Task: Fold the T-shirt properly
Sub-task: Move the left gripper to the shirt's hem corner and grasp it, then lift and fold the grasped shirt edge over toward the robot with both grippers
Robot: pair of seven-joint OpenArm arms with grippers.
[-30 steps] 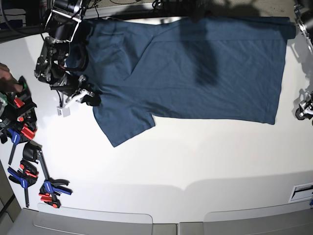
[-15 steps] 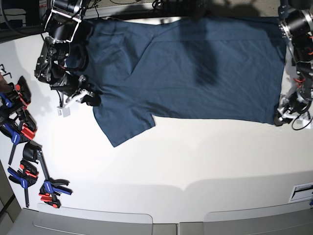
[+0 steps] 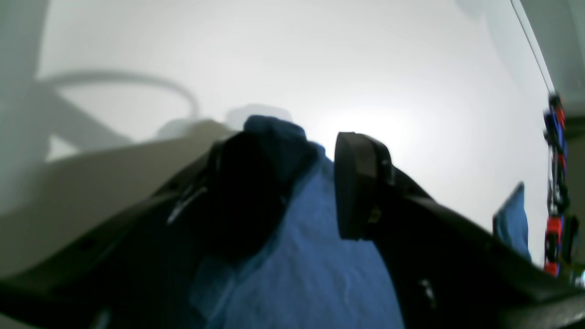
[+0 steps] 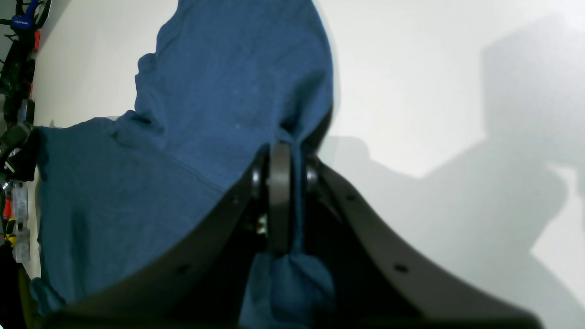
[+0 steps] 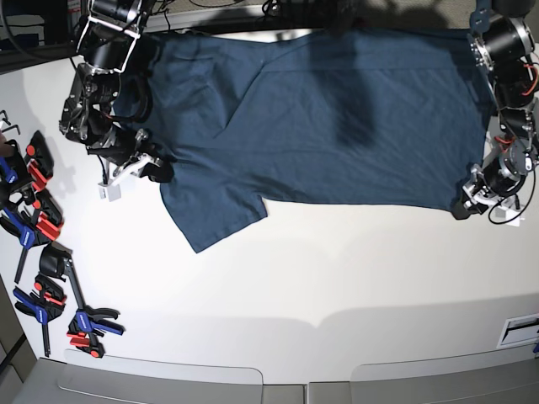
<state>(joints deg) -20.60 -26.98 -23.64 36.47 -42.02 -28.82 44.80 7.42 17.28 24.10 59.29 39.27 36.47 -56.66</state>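
T-shirt [image 5: 328, 118], dark teal-blue, lies spread flat across the far half of the white surface [image 5: 337, 278], one short sleeve pointing toward the near edge on the base view's left. The right gripper [image 5: 156, 168] sits at the shirt's edge beside that sleeve, its fingers [image 4: 279, 192] clenched on a bunched fold of the cloth, as the right wrist view shows with fabric squeezed between them. The left gripper [image 5: 473, 200] is at the shirt's opposite end, at the near hem corner; its fingers [image 3: 358, 183] stand apart, released, with blue cloth lying between them but not pinched. Small red, blue and black clamps [image 5: 42, 252] are scattered along the surface's left edge in the base view, well apart from the shirt.
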